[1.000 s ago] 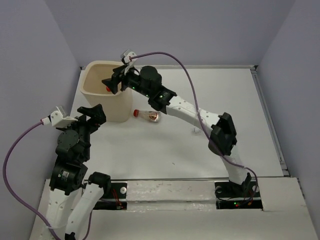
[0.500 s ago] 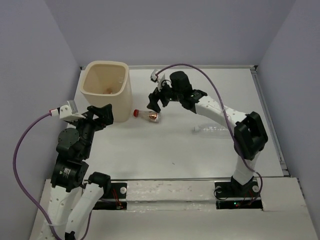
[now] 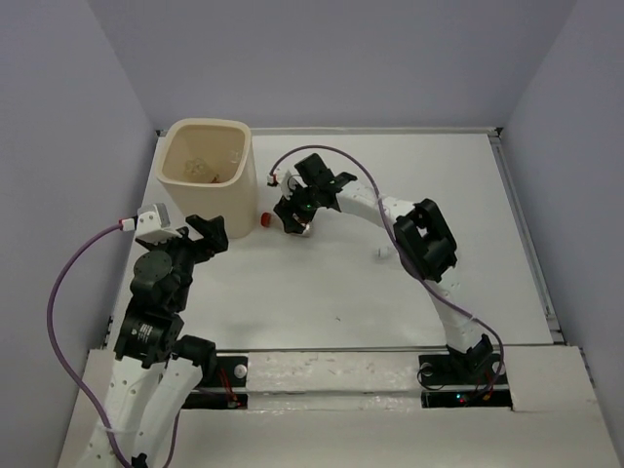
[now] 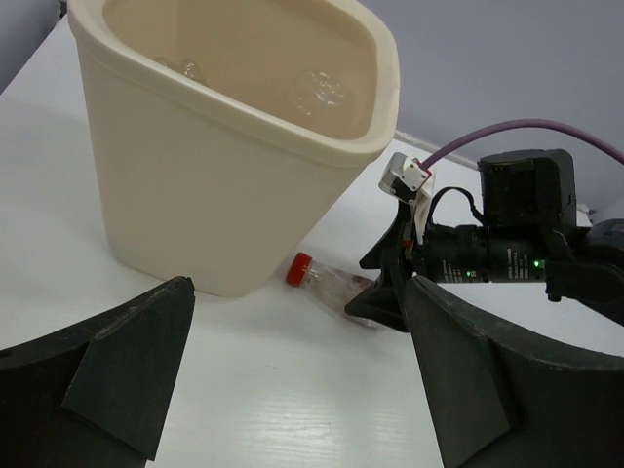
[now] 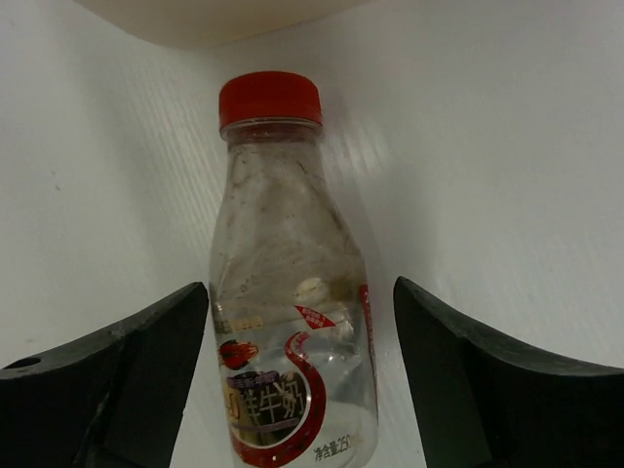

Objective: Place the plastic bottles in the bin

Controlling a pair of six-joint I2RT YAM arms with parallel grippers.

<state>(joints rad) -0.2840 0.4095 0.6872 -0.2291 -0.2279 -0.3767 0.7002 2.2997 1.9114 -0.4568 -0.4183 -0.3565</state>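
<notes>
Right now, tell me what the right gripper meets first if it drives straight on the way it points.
The red-capped bottle, lying lengthwise dead ahead, framed by the open fingers. Depth is unclear, but the bin looks farther off, beyond the cap.

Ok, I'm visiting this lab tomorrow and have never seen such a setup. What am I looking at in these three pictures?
These are two robot arms bolted to the near edge of a white table. The wide picture comes from a fixed camera above and behind them; the other two come from a camera on each wrist, so the dark wedges at the bottom are that arm's own fingers. On the table stands a tall cream bin with bottles inside, and beside it lies a clear bottle with a red cap. The right gripper is open, one finger on each side of that bottle, not closed on it. The left gripper is open and holds nothing.
</notes>
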